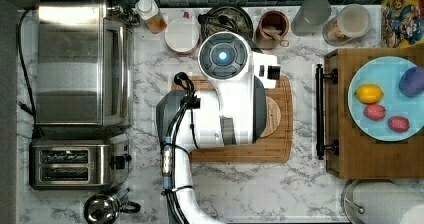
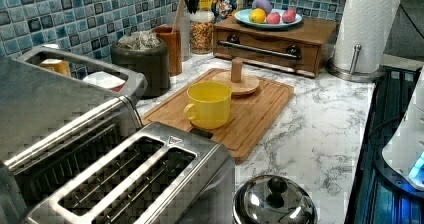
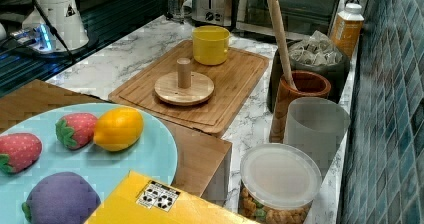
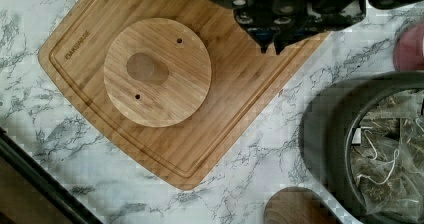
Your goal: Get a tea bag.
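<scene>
In the top view, a silver toaster oven [image 1: 82, 59] and a silver two-slot toaster [image 1: 72, 164] are sitting at the top view's left. Right of them the white robot arm [image 1: 220, 99] is reaching over the bamboo cutting board [image 1: 280, 149], covering most of it. Further right, a wooden drawer box [image 1: 370, 159] is carrying a pale blue plate [image 1: 385, 69] of toy fruit.

In the left view, a yellow mug [image 2: 209, 104] is standing on the board beside a round wooden peg stand [image 2: 236, 81].

The pale tea bags [image 3: 315, 51] are lying heaped in a dark round canister [image 3: 340, 74] just off the board's edge, against the tiled wall.

In the wrist view the black gripper [image 4: 272, 46] is hanging over the board's edge, near the canister, its fingertips pressed together, holding nothing.
</scene>
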Controlling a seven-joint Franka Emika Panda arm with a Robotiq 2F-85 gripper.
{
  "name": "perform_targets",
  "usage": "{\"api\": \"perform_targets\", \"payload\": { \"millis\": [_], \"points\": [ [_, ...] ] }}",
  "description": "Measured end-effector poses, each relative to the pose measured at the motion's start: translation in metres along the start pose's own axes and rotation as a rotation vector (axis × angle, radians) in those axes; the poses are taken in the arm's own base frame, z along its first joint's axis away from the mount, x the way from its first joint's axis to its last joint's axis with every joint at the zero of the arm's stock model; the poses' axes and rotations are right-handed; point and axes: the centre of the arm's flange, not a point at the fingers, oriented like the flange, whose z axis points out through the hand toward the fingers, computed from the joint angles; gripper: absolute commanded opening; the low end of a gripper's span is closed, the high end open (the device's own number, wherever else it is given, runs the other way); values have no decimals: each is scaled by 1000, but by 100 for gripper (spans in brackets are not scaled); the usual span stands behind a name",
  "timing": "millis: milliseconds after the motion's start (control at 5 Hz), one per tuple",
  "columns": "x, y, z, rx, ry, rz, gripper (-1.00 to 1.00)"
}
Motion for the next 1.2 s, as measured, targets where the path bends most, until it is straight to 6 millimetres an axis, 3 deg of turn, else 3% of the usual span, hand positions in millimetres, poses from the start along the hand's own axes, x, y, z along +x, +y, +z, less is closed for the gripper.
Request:
{"api": "perform_targets", "payload": {
  "millis": [800, 1000, 1200],
  "points": [
    [18, -35, 35, 89, 49, -6, 100],
    [20, -40, 40, 69, 69, 13, 100],
    [27, -57, 40, 103, 88, 24, 100]
  ]
}}
